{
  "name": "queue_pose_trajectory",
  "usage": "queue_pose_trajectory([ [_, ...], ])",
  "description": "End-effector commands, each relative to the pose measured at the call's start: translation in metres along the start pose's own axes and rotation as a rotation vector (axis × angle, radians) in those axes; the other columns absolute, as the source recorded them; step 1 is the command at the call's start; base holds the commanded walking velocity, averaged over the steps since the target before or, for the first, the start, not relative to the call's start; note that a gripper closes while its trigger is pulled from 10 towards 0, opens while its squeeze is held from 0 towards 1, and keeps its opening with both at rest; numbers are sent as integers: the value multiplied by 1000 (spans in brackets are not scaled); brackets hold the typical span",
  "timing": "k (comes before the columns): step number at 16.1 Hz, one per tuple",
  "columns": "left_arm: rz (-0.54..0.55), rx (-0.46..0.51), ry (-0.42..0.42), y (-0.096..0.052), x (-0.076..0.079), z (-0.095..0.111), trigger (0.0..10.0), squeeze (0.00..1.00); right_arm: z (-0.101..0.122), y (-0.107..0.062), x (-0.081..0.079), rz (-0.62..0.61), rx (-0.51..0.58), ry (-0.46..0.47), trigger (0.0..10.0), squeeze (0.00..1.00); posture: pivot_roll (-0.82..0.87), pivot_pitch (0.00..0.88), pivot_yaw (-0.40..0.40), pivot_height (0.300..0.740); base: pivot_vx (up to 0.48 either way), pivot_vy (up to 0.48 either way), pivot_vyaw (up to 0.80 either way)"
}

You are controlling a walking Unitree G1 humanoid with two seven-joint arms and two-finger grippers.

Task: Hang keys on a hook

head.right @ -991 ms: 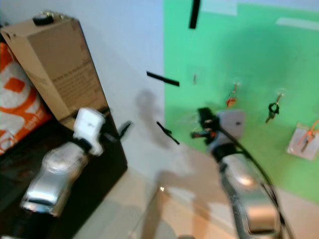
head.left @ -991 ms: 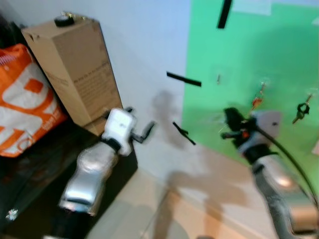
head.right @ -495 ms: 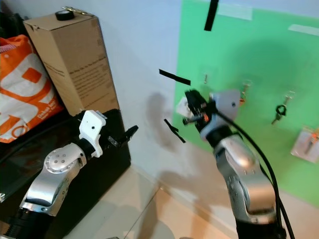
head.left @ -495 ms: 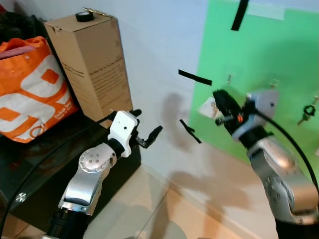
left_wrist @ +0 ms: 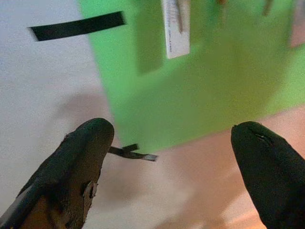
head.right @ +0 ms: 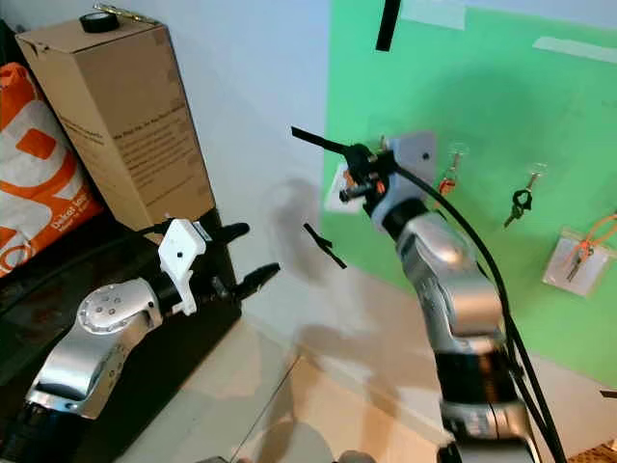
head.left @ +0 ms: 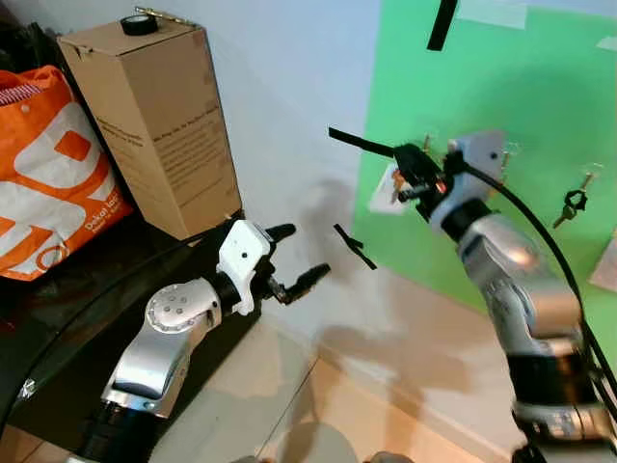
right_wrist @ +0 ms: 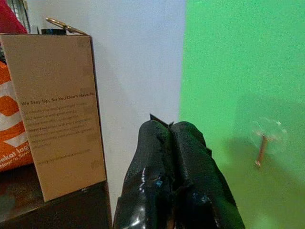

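At the far left of the frame an orange shopping bag [head.left: 43, 174] sits on a dark glass tabletop [head.left: 58, 328]. Just beside it, in the upper left, stands a tall cardboard box [head.left: 149, 121] with a roll of black tape [head.left: 138, 23] on its top. In the lower middle the left hand [head.left: 301, 258] is raised in front of the white wall [head.left: 289, 87], its two black fingers spread wide apart with nothing between them. Strips of black tape [head.left: 357, 143] are stuck on the wall, and another short strip [head.left: 357, 248] sits lower down. Right of centre the right hand [head.left: 410, 169] reaches up against a green panel [head.left: 540, 106]; its fingers are pressed together, and something is pinched between them. A white tag [head.left: 386, 188] hangs from that hand. Further right, a red-tagged key [head.right: 447, 180] hangs from a clear hook [head.right: 455, 151], then a black key [head.right: 522, 201] hangs from another, and an orange-looped set of keys [head.right: 583, 253] lies against a clear pouch at the right edge.
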State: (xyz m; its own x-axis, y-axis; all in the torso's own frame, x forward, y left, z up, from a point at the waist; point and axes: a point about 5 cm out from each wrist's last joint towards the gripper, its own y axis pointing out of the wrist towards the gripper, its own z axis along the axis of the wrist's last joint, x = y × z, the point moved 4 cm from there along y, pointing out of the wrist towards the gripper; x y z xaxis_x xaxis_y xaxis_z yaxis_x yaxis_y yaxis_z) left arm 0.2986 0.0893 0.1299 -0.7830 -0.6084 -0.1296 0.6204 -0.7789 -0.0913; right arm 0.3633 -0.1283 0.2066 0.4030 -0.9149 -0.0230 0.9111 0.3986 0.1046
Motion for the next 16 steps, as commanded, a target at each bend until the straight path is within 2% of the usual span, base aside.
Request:
queue_pose_trajectory([
  [1,-41,-6,1,-2,5,3,10000,0,7,7,3,-8,31,-3,10000,0,-135,0,41,740,0,0,0],
  [4,-44,-10,2,0,2,4,10000,0,11,14,14,-54,45,-8,10000,0,-131,0,44,740,0,0,0],
  [9,-55,-16,2,1,1,7,10000,0,11,20,41,-219,45,-65,10000,0,-134,0,48,740,0,0,0],
  [12,-64,-13,0,2,4,8,10000,0,11,18,43,-224,46,-67,10000,0,-140,0,50,740,0,0,0],
  [16,-70,-11,-7,1,8,7,10000,0,20,10,39,-175,85,-19,10000,0,-139,0,47,740,0,0,0],
])
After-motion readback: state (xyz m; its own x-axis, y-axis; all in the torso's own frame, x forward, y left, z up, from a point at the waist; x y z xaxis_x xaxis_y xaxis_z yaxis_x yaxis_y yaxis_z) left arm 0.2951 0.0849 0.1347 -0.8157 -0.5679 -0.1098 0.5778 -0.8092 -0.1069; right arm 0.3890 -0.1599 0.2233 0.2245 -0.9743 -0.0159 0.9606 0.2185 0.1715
